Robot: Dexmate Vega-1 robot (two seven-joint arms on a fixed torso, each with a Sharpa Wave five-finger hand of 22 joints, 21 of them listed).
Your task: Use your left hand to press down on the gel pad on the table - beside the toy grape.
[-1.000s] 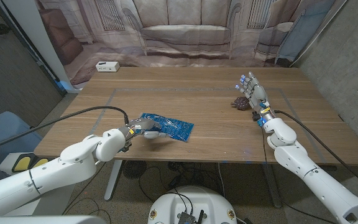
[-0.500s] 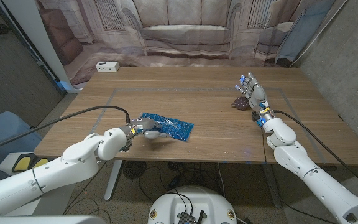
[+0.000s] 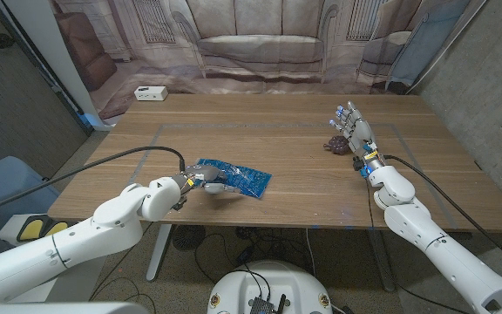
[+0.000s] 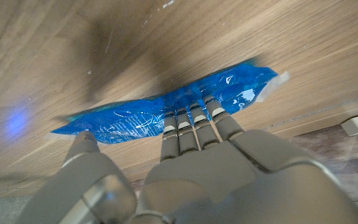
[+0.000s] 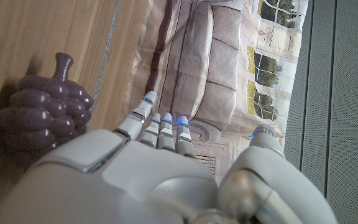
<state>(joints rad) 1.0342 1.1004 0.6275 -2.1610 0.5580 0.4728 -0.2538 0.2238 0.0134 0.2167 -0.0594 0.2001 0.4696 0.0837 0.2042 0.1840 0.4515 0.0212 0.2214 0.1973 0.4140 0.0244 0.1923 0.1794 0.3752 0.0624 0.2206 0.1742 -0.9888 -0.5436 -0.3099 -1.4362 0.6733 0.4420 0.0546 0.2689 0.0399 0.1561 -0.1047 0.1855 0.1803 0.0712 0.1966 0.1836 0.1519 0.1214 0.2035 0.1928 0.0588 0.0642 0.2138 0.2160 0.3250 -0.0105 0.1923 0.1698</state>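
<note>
The blue gel pad [image 3: 236, 176] lies flat on the wooden surface [image 3: 286, 144], toward the front edge and left of the middle in the head view; the left robot hand [image 3: 206, 180] sits at its near-left end, fingers [image 4: 194, 121] stretched forward side by side with their tips on the blue plastic, as the left wrist view shows; the thumb [image 4: 86, 144] is spread to one side and its tip meets the edge of the pad; the hand grips nothing, it only touches the pad from above; how hard it bears on the gel cannot be told.

The toy grape [image 3: 335, 144], a dark purple bunch with a short stem, stands on the right half of the surface, well apart from the gel pad; the right robot hand [image 3: 352, 129] is held edge-down in the air near the grape, on the side away from the pad, fingers straight and apart, holding nothing; in the right wrist view the grape [image 5: 47, 111] sits close to that hand's [image 5: 160, 168] fingers, without plain contact.

A small white box [image 3: 150, 92] rests at the far-left corner of the surface; behind the surface hangs a printed backdrop [image 3: 260, 39] showing a sofa.
</note>
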